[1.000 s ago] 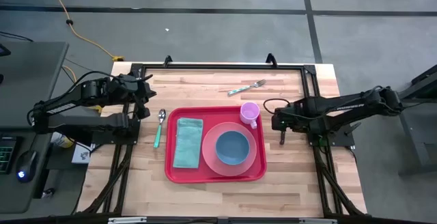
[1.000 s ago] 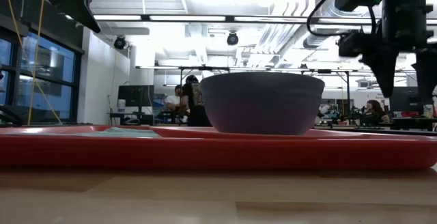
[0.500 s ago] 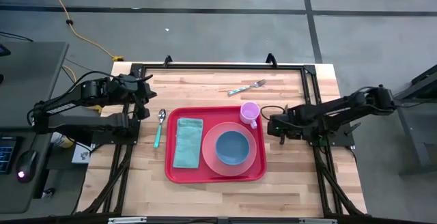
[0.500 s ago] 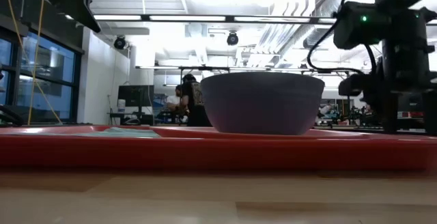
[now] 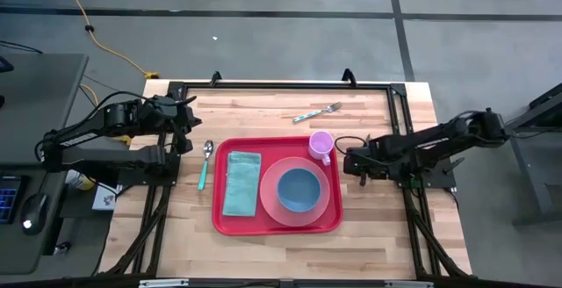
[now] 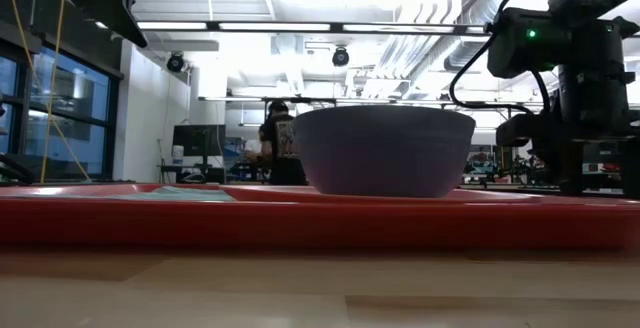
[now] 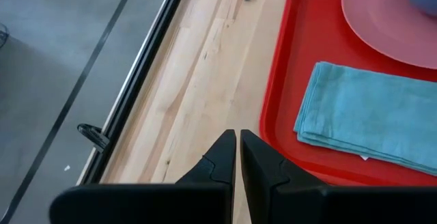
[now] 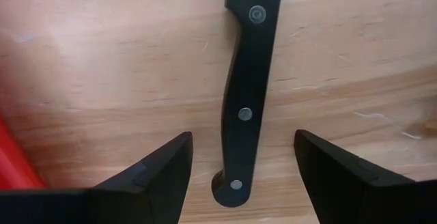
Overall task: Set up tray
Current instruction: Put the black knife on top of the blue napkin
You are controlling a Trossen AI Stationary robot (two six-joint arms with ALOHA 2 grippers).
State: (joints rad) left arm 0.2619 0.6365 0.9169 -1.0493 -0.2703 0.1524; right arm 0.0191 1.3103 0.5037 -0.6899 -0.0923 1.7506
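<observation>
Cutlery seems to be the step in hand, judging by the right gripper (image 8: 240, 176), which hangs low over the bare wood just beside the right edge of the tray (image 5: 277, 226), fingers spread wide to either side of a black-handled knife (image 8: 247, 94) lying flat on the table (image 5: 263, 108). The handle sits squarely between the two fingers but neither touches it yet, so I'd say the next move is to come down the last bit and close across the handle (it lies flush on the wood, so the fingertips will likely need to reach right to the surface to get any hold).

Going by size: one red tray, sitting mid-table toward the front edge; on it one salmon-pink plate (image 5: 314, 211) at the right half, one blue bowl (image 5: 299, 189) on the plate, one teal napkin (image 5: 241, 183) folded along the left half, and one pink cup (image 5: 321, 143) in the far right corner. Off the tray there is one spoon (image 5: 205, 162) with a teal handle just beside its left edge, one fork (image 5: 318, 111) well apart toward the back of the table, and the one knife.

The left gripper (image 7: 237, 149) waits near the table's left side, its fingers pressed together on nothing.
</observation>
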